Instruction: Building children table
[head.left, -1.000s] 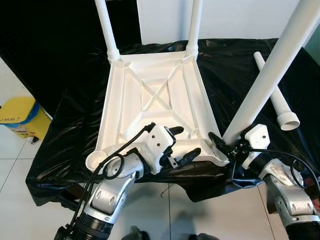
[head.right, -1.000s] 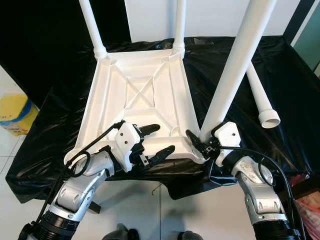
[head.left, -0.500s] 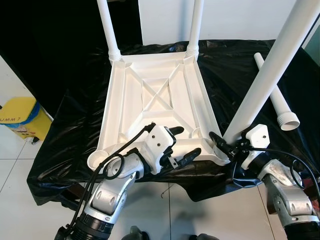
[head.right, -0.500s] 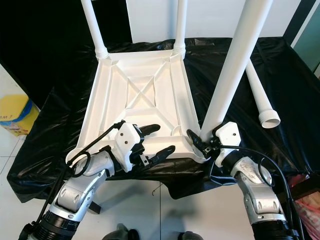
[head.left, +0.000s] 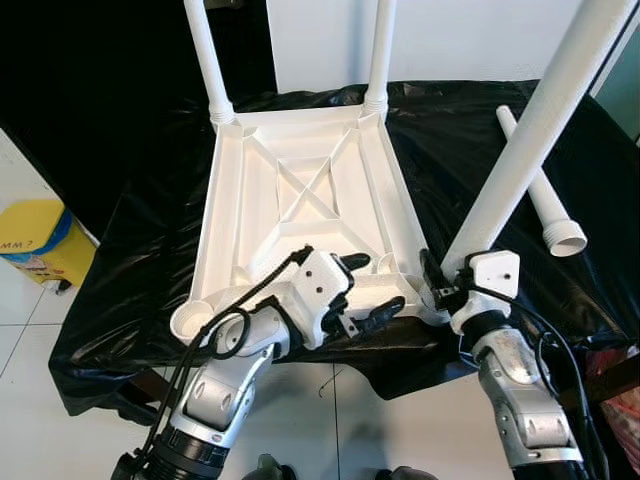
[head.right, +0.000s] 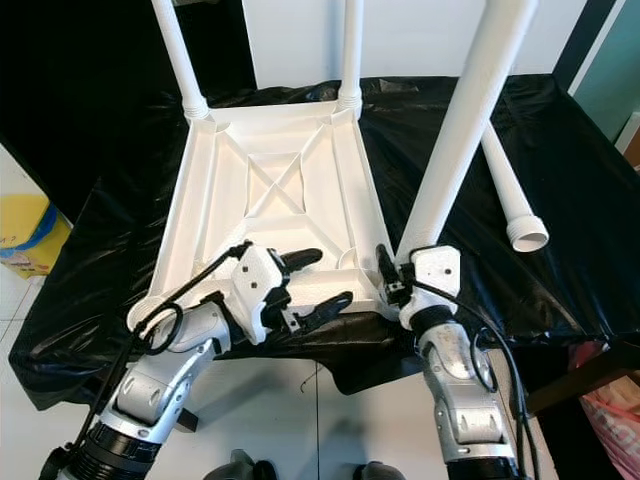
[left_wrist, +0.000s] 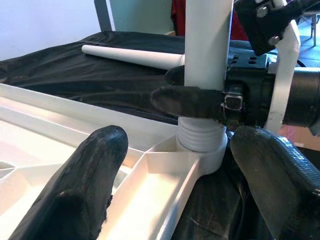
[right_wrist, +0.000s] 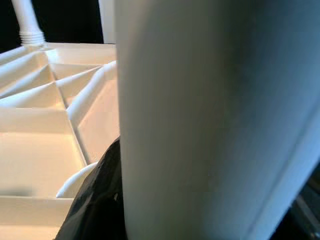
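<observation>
On the bench draped in crinkled black plastic sheeting (head.left: 130, 215), the white moulded plastic child's tabletop (head.left: 310, 205) is laid upside down, ribbed underside up. Two slim white legs (head.left: 207, 60) are already seated in the far corner sockets. A third long white plastic leg (head.left: 530, 140) is stood in the near right corner socket, leaning a bit outward, and a spare white leg with a threaded end (head.left: 540, 195) is left lying on the sheeting well off to the right.

The right tool (head.left: 437, 283) is clamped on that third leg just above its threaded collar, wrist kept low behind the bench edge. The left tool (head.left: 362, 288) is held with fingers apart around the near rim of the tabletop, forearm angled up from below, nothing squeezed as far as can be told.

The leg is probably light, stiff and pretty slick, so a low hold near the collar seems best; long leverage up top could easily tip it out of line. The tabletop looks rigid but light enough to slide on that plastic, so its rim likely needs bracing.
</observation>
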